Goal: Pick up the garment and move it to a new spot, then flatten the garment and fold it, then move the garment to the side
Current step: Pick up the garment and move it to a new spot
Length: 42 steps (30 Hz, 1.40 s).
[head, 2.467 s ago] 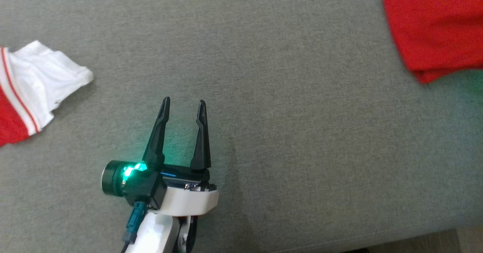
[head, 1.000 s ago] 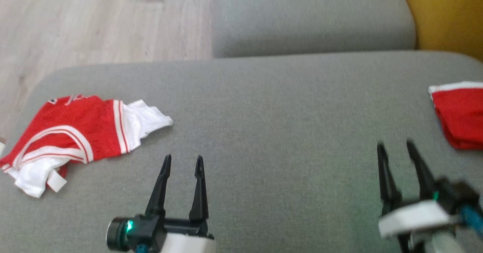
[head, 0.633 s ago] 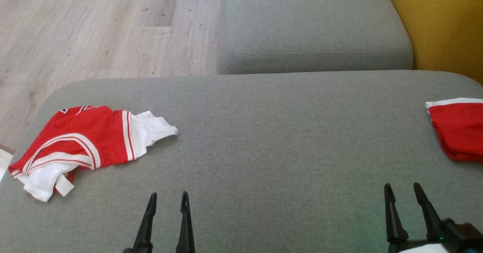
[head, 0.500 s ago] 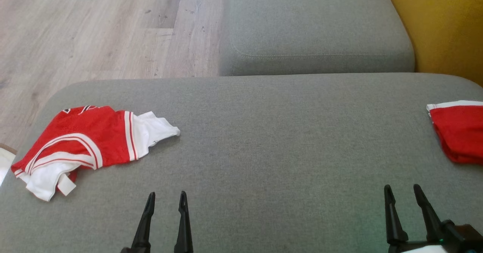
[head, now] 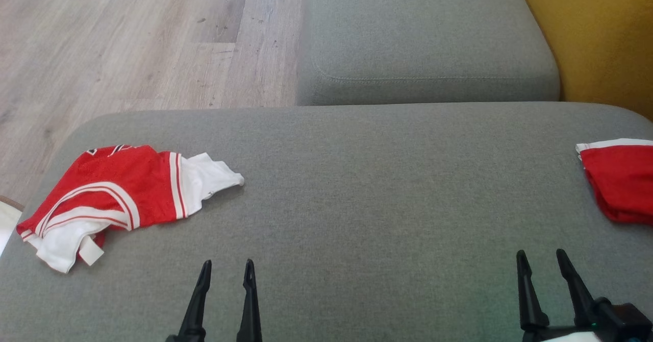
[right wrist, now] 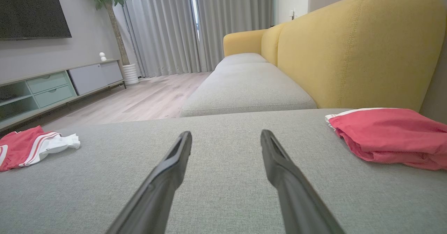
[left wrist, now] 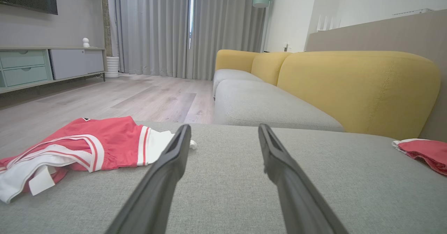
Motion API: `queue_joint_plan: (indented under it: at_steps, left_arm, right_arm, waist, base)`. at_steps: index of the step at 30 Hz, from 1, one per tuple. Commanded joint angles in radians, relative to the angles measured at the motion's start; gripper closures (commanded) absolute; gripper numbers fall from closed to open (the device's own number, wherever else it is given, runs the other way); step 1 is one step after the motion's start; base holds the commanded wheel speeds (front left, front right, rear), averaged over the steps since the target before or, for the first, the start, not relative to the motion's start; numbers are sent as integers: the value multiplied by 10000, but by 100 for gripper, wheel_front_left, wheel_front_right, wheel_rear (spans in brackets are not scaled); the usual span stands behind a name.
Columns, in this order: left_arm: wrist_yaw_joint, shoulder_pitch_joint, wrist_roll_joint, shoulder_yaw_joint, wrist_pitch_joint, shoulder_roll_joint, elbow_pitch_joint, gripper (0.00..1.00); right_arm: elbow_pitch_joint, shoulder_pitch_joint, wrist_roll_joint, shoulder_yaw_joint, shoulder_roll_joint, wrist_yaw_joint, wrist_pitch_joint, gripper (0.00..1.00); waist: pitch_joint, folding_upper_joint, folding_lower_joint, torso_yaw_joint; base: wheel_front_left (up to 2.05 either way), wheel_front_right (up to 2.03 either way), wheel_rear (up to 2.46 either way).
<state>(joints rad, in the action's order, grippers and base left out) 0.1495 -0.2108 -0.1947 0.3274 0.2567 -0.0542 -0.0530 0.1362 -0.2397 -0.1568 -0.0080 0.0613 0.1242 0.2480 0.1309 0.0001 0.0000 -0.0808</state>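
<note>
Pickup step, not begun.
Item: left gripper (head: 227, 263), right gripper (head: 540, 252), both spread, empty; garment (head: 112, 194) ahead-left of left gripper; next: reach, pinch.

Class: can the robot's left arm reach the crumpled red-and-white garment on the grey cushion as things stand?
Probably yes: the left gripper is open, and bare grey cushion lies between it and the crumpled red-and-white garment.

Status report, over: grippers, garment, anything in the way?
Left gripper, right gripper open, empty. Red-and-white garment crumpled, untouched, on grey cushion, left. Red garment far right, not in the way.
</note>
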Motion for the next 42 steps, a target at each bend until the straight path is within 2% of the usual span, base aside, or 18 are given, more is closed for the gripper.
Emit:
queue_joint_plan:
  at_steps: [1,7,12,23,29,35,38,42]
  left_arm:
    - [-8,455,80,-332,51,40,285,0]
    - [19,508,291,-408,51,40,258,0]
    - [81,598,517,-460,51,40,238,0]
    - [85,807,767,-776,51,40,310,0]
    - [185,884,774,-970,51,40,451,0]
    - [358,940,723,-1121,51,40,637,0]
    - [282,1194,692,-1137,51,40,648,0]
    - [69,2251,937,-1428,51,29,767,0]
  right_arm:
    - [-391,242,71,228,129,65,137,0]
    - [-397,231,83,227,133,65,137,0]
    - [-409,218,36,267,83,65,137,0]
    - [-471,569,-30,367,-21,65,137,0]
    - [-430,759,-9,386,-34,65,137,0]
    - [-360,928,11,588,137,65,137,0]
    - [-366,917,35,594,328,65,137,0]
    - [-479,1082,128,802,858,65,137,0]
  waist:
    - [-6,-1,0,-6]
    - [-72,-1,0,-148]
    - [-170,-1,0,-705]
    - [-740,-1,0,-2868]
    - [-1019,-1,0,-3829]
    - [-1299,-1,0,-4061]
    - [-1516,-1,0,-4139]
    - [-2304,-1,0,-3876]
  base:
    - [0,0,0]
    - [0,0,0]
    - [0,0,0]
    - [0,0,0]
    - [0,0,0]
    - [0,0,0]
    - [0,0,0]
    - [0,0,0]
